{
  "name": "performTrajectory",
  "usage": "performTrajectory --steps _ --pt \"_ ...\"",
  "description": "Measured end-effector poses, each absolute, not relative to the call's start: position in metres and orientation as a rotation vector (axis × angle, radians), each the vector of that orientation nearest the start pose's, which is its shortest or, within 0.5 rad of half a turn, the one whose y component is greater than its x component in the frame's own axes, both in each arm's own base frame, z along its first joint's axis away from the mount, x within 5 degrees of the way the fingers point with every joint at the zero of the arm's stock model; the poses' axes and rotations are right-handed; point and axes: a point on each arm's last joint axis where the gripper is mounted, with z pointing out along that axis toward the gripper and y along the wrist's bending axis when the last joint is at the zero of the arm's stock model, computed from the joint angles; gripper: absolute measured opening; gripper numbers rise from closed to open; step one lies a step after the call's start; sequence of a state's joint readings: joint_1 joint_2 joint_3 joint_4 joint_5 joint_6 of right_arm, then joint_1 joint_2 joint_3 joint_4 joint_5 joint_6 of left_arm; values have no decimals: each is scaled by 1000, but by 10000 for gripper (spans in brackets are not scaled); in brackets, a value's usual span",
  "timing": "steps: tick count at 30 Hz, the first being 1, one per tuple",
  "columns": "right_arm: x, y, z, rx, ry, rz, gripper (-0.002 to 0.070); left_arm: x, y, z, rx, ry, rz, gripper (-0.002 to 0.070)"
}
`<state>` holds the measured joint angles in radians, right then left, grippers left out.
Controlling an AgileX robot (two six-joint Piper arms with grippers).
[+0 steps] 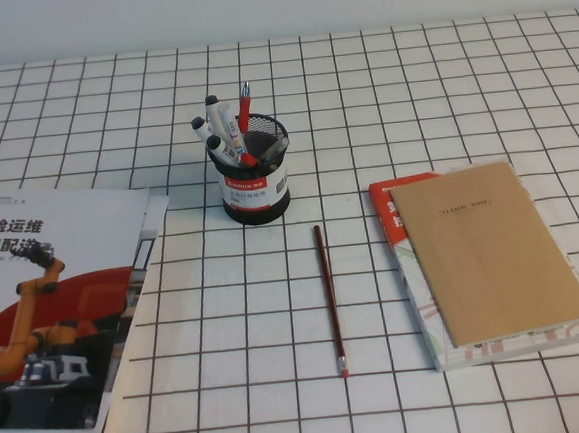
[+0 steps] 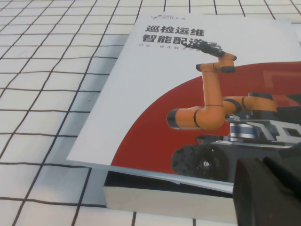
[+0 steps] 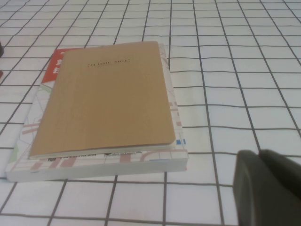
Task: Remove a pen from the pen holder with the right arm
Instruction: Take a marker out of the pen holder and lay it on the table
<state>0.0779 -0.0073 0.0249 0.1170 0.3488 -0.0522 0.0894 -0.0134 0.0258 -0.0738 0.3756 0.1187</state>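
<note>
So the right gripper is hanging closed and empty just beside the stacked books, probably parked. It's sitting well apart from the mesh pen holder, which is keeping its markers and a red pen upright for grabbing. A thin red pencil is lying flat between holder and books. The left gripper is hovering over the robot brochure; can't tell if it's open.

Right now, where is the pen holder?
High view: the pen holder stands just left of centre, beyond the red pencil. The left gripper is by the robot book, the right gripper near the brown notebook.
</note>
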Motion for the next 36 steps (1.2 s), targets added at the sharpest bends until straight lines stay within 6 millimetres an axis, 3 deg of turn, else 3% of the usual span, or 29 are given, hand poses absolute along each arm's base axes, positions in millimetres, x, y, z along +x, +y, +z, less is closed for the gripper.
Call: performTrajectory --steps 25,36 --pt "54 11 179 59 1798 275 -16 52 2 172 -18 1871 71 -3" --pt "56 8 201 426 1518 613 -16 52 2 172 -18 1871 71 -3"
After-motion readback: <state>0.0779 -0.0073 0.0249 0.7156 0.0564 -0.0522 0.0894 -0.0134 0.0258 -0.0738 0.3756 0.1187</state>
